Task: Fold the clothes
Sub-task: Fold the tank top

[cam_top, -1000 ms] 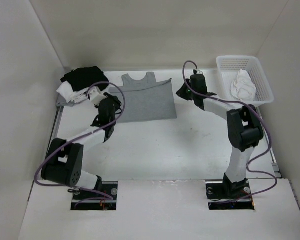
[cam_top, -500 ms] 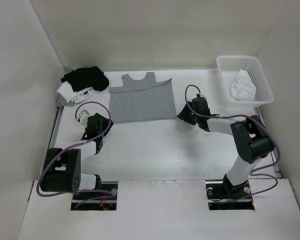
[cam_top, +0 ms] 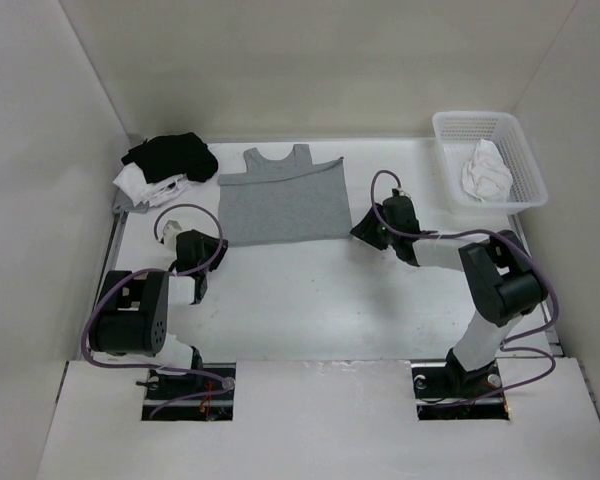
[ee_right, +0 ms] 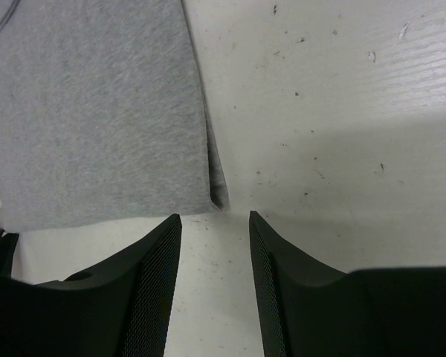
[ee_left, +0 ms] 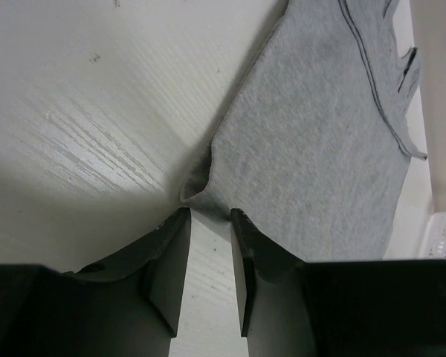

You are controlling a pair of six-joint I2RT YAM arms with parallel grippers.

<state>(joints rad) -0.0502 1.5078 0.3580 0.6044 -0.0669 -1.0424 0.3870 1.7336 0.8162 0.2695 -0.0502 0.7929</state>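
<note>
A white table (cam_top: pixel 310 300) with a faint wood grain sits boxed in by three plain white walls (cam_top: pixel 310 70). From above, one heather-grey tank top (cam_top: pixel 280 205) lies flat at the far middle of the table, its scooped neck and two wide straps toward the back wall and its straight hem toward the arms. At the far left corner sits one rumpled pile of black and white garments (cam_top: pixel 160 165). At the far right stands one white plastic lattice basket (cam_top: pixel 525 150) holding a crumpled white cloth (cam_top: pixel 485 170). Two arms reach in. The left gripper (cam_top: pixel 212 252) is low at the hem's left corner and the right gripper (cam_top: pixel 363 232) at the hem's right corner.

In the left wrist view, the tank top (ee_left: pixel 320 134) shows soft, finely flecked knit with a dark stitched seam near the strap edge. Its corner curls up slightly off the table. The two dark, flat jaws of the left gripper (ee_left: pixel 208 219) stand a narrow gap apart just short of that curl, with bare table between them and nothing pinched.

In the right wrist view, the table (ee_right: pixel 342 111) is speckled with small dark marks. The knit's other corner (ee_right: pixel 214 195) has a thin folded edge. The two finely ribbed black jaws of the right gripper (ee_right: pixel 214 223) are spread wider, either side of bare table, just before the corner and holding nothing.
</note>
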